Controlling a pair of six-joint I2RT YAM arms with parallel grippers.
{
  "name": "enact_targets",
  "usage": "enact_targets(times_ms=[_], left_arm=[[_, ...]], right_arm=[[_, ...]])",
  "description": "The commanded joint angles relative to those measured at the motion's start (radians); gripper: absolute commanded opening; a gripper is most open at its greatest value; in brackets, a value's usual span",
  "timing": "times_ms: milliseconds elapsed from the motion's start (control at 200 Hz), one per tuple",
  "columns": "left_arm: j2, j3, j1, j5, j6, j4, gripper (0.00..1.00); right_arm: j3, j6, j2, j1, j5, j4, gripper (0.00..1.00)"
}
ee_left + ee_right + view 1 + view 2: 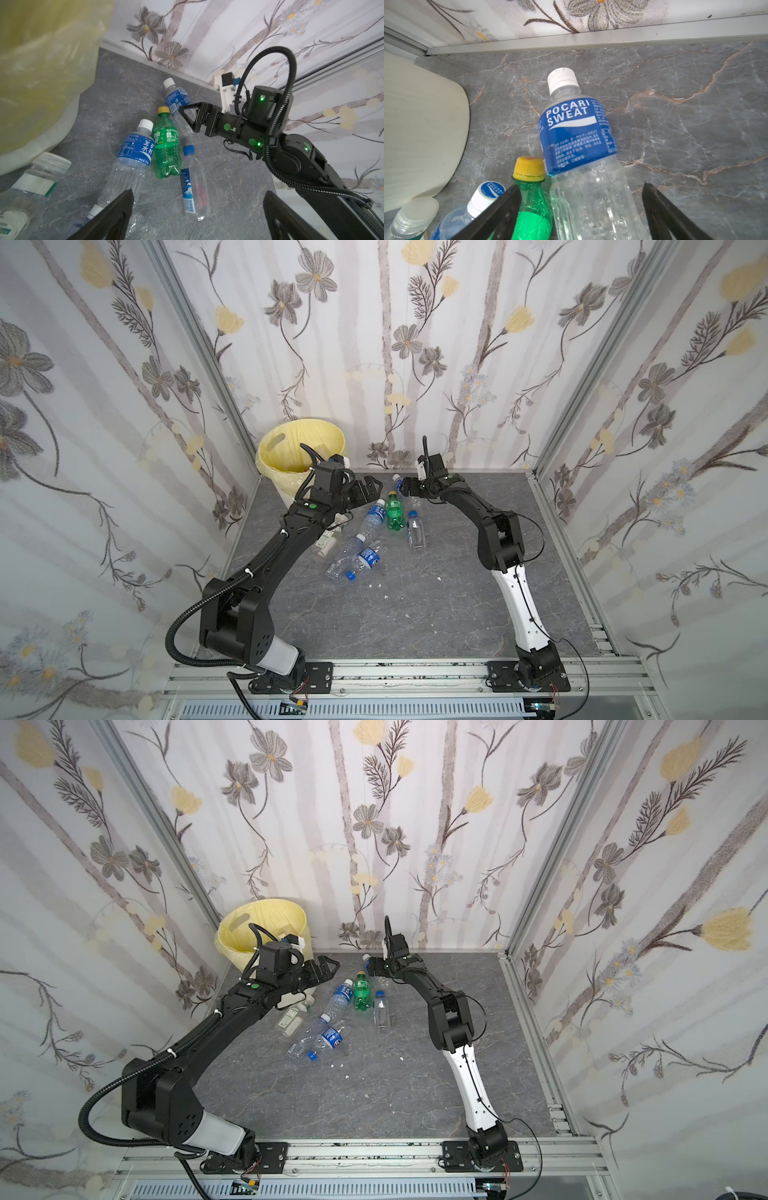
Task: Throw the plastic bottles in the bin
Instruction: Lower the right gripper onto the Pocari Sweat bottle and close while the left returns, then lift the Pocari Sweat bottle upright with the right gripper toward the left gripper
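While about seven plastic bottles [376, 516] lie loose on the bench [415, 614], the job looks far from finished. The right pincer [579, 186] straddles a blue-labelled bottle [577, 135] (jaws spread, not touching it). The left pincer [368, 489] gapes empty beside the bin [324, 435], whose contents seem mostly hidden behind that arm.

In a top view my left arm [266, 558] covers the near wall of the bin [320, 439] and part of a clear bottle [327, 546]. From my left wrist the bin is a yellow blur. From my right wrist the Pocari bottle [577, 133] is cut off at its base. The white scraps [377, 585] are too small to tell.
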Motion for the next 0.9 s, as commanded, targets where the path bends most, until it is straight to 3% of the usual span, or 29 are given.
enact_targets(times_ms=[0,110,260,654,894], left_arm=[[0.023,-0.017,0.015,0.078,-0.07,0.021,1.0],[0.055,-0.028,0.048,0.153,-0.129,0.028,1.0],[0.066,-0.024,0.047,0.18,-0.072,0.034,1.0],[0.074,-0.029,0.035,0.154,-0.054,0.035,1.0],[0.072,-0.028,0.034,0.144,-0.053,0.036,1.0]], right_arm=[[0.005,-0.015,-0.002,0.003,0.01,-0.027,0.89],[0.004,-0.02,-0.003,0.006,0.024,-0.042,0.86],[0.003,-0.021,0.0,0.009,0.036,-0.057,0.79],[0.004,-0.022,-0.001,0.027,0.041,-0.104,0.76],[0.002,-0.022,0.0,0.028,0.054,-0.129,0.66]])
